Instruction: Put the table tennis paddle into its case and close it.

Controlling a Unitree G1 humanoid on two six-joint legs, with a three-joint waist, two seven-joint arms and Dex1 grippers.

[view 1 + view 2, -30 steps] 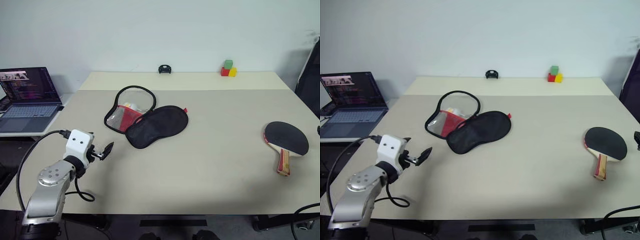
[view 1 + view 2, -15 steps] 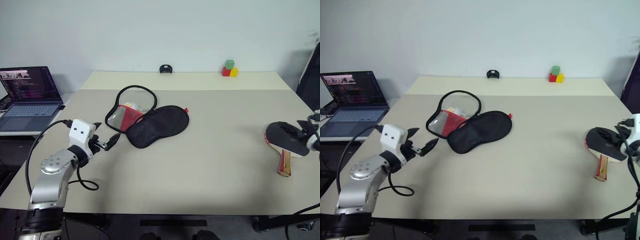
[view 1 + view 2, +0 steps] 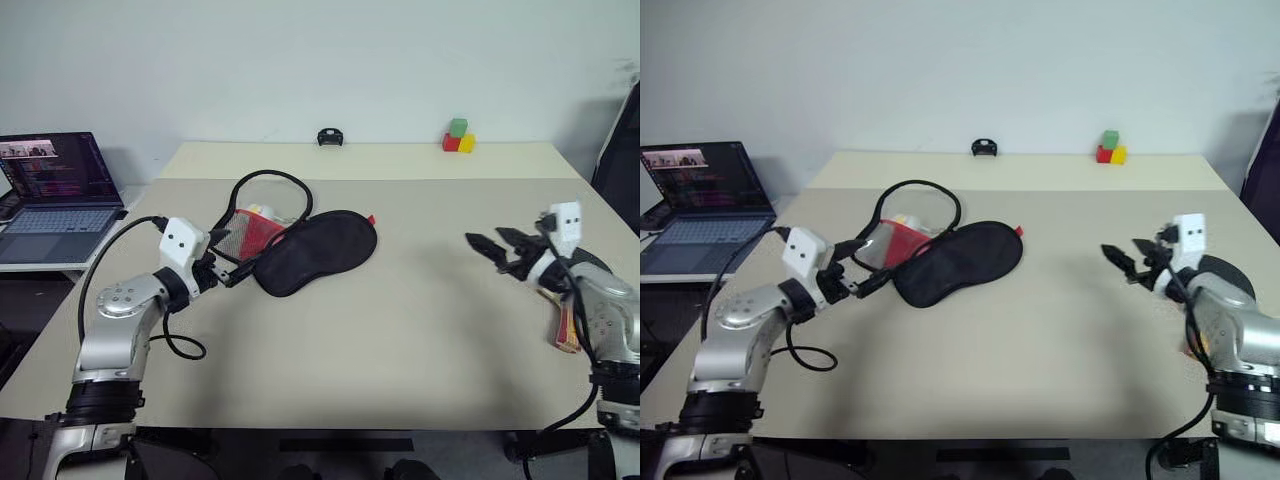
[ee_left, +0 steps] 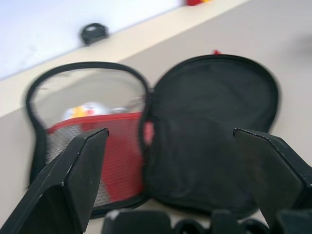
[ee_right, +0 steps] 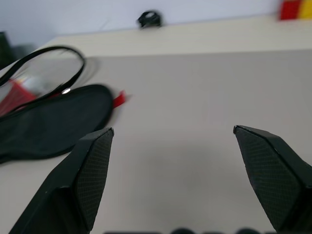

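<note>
The case [image 3: 300, 245] lies unzipped and spread open left of the table's middle, one half clear with red mesh [image 4: 92, 126], the other black fabric [image 4: 214, 126]. My left gripper [image 3: 240, 255] is open and level at the case's near-left edge, with nothing between its fingers [image 4: 73, 185]. The table tennis paddle [image 3: 1222, 272] lies near the right edge, partly covered by my right arm, with its red-and-wood handle [image 3: 566, 330] pointing toward me. My right gripper [image 3: 488, 243] is open and empty. It hovers left of the paddle and points toward the case [image 5: 48, 122].
An open laptop [image 3: 60, 195] sits on a side table at the left. At the table's far edge stand red, yellow and green blocks [image 3: 457, 137] and a small black object [image 3: 329, 137]. A black cable loops from my left arm onto the table.
My right arm has swung in from the right edge, past the paddle, toward the table's middle. My left gripper has turned and moved forward up to the case's edge.
</note>
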